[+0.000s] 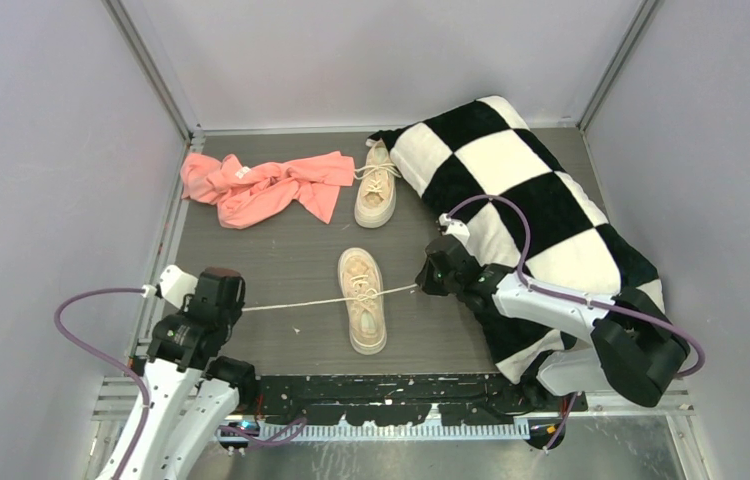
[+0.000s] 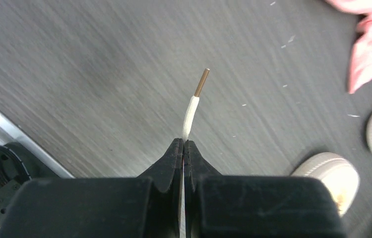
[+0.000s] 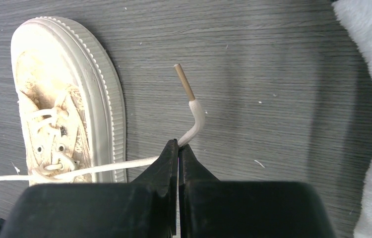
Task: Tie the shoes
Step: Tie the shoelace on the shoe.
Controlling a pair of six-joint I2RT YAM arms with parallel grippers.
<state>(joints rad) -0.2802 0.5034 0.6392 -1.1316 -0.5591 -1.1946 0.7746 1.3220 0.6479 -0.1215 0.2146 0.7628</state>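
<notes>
The near beige sneaker (image 1: 362, 300) lies mid-table, toe away from me; it also shows in the right wrist view (image 3: 65, 99). Its cream laces (image 1: 301, 301) are stretched out taut to both sides. My left gripper (image 1: 234, 308) is shut on the left lace end (image 2: 192, 108), whose brown tip pokes out past the fingers. My right gripper (image 1: 421, 285) is shut on the right lace end (image 3: 194, 119), its tip bent upward. The second sneaker (image 1: 377, 186) lies farther back, beside the pillow, laces loosely bunched.
A black-and-white checkered pillow (image 1: 521, 200) fills the right side, under my right arm. A pink cloth (image 1: 261, 185) lies at the back left. Grey walls close in the table on three sides.
</notes>
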